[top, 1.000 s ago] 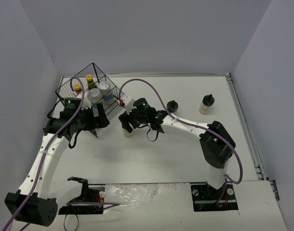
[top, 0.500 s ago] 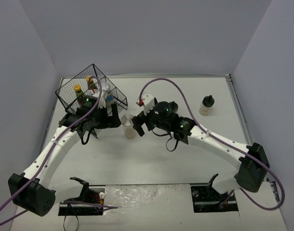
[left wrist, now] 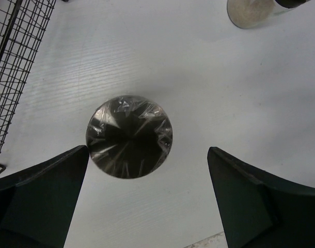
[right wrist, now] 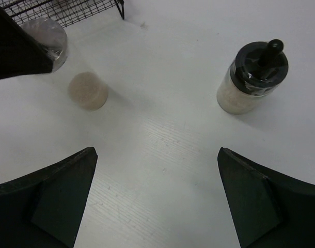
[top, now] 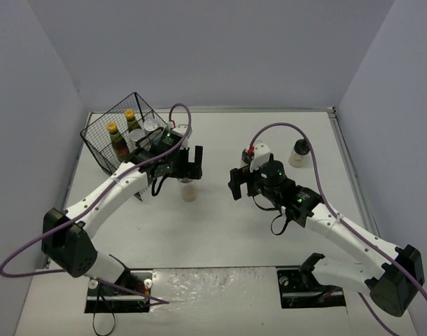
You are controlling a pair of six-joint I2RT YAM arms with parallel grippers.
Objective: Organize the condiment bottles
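Beside the black wire basket (top: 108, 113), off its right-hand corner nearest the arms, the left gripper (left wrist: 147, 150) hangs over a film-wrapped jar (left wrist: 129, 137). Its fingers (left wrist: 38, 196) are fully spread, one on each side of the shiny round lid. The finger on the basket side reaches the lid's outline in the wrist view, and the other stands well clear. The claw is released and grips nothing. The jar stands upright on the white table (top: 220, 224), just outside the basket's mesh.

The lower part of this jar is pale beige.

Farther again from the basket, the right gripper (right wrist: 155, 150) is also released, with its jaws wide over bare table and nothing between them. The nearer shaker (right wrist: 253, 77), pale-bodied with a black knobbed cap, stands upright beside this gripper and well apart from the basket. The farther shaker (top: 299, 152) stands beyond it, the bottle most distant from the basket.

Inside the basket, two dark red sauce bottles (top: 115, 142) with yellow caps stand upright along the side away from the grippers. Two silver lids show at the side nearer them, and the jars beneath them are hard to make out through the wire.
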